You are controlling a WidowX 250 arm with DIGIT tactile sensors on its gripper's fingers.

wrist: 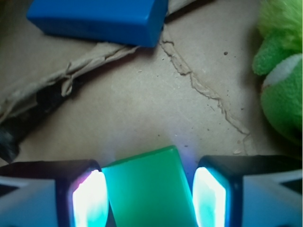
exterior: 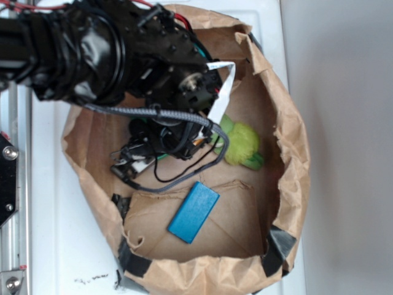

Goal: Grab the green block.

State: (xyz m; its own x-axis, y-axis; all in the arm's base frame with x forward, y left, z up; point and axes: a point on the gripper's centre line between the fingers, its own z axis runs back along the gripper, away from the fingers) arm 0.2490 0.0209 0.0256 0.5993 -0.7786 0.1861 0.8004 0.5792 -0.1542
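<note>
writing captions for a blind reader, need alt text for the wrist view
A green block sits between the tool's two glowing fingers, a narrow gap on each side. Beyond it on the brown paper floor lie a blue block at top left and a green plush toy at right.

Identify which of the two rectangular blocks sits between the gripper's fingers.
The green block: it sits between the glowing fingers of the gripper. The blue block lies apart on the paper.
</note>
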